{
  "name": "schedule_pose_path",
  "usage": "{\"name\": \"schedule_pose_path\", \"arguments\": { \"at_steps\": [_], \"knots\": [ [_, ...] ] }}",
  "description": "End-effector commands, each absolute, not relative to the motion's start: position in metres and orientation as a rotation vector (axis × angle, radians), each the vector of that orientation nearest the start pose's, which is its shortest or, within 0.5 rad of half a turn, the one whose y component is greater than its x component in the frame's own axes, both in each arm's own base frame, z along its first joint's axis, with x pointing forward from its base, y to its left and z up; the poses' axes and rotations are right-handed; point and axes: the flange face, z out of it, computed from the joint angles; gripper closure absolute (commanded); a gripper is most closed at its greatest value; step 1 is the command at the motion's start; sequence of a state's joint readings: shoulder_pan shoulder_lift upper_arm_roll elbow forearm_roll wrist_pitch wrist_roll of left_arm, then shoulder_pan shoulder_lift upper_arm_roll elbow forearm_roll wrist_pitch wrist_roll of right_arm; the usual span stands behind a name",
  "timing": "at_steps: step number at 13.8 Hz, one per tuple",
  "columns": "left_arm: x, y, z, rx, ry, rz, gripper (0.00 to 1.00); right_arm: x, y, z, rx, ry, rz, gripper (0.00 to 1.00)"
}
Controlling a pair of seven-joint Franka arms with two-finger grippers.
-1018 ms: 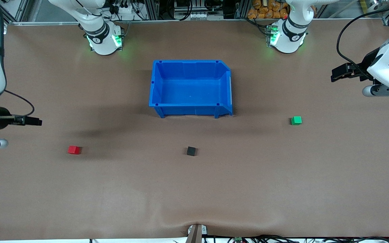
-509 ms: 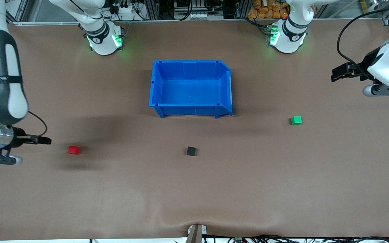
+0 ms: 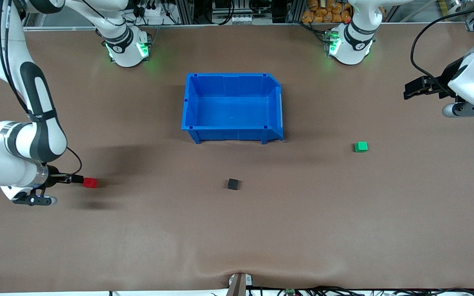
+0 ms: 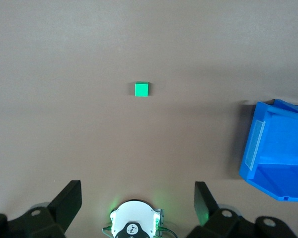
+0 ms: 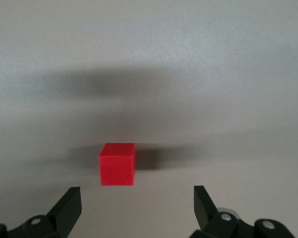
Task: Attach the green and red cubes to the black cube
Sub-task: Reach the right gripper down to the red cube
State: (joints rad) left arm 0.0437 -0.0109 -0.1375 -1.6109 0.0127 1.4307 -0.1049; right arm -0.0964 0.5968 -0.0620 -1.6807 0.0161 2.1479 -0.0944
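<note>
Right tool (image 5: 134,210) fingers spread wide, low beside the small smooth red cube (image 3: 90,183) on the brown matte desk (image 3: 303,230). Left tool (image 4: 136,208) also wide open, waiting above the desk's left-arm end. Green cube (image 3: 361,146) and matte black cube (image 3: 233,183) lie well apart, nearer the front camera than the blue plastic bin (image 3: 233,133).

The bin (image 3: 233,107) is sitting mid-table. The black cube (image 3: 233,183) is lying nearer the front camera than it, between the red cube (image 3: 90,183) toward the right arm's end and the green cube (image 3: 361,146) toward the left arm's end.
</note>
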Motion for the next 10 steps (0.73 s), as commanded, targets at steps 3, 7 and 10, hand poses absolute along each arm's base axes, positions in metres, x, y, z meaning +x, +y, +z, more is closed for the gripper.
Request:
{"name": "schedule_pose_path", "arguments": {
  "at_steps": [3, 7, 10],
  "knots": [
    [0.528, -0.051, 0.606, -3.102, -0.001, 0.262, 0.00, 0.658, -0.093, 0.226, -3.141, 0.084, 0.206, 0.00],
    [0.526, -0.051, 0.615, -3.107, 0.008, 0.239, 0.00, 0.661, -0.081, 0.206, -3.148, 0.061, 0.195, 0.00],
    [0.530, -0.050, 0.609, -3.107, 0.001, 0.246, 0.00, 0.655, -0.080, 0.194, -3.144, 0.059, 0.228, 0.00]
  ]
}}
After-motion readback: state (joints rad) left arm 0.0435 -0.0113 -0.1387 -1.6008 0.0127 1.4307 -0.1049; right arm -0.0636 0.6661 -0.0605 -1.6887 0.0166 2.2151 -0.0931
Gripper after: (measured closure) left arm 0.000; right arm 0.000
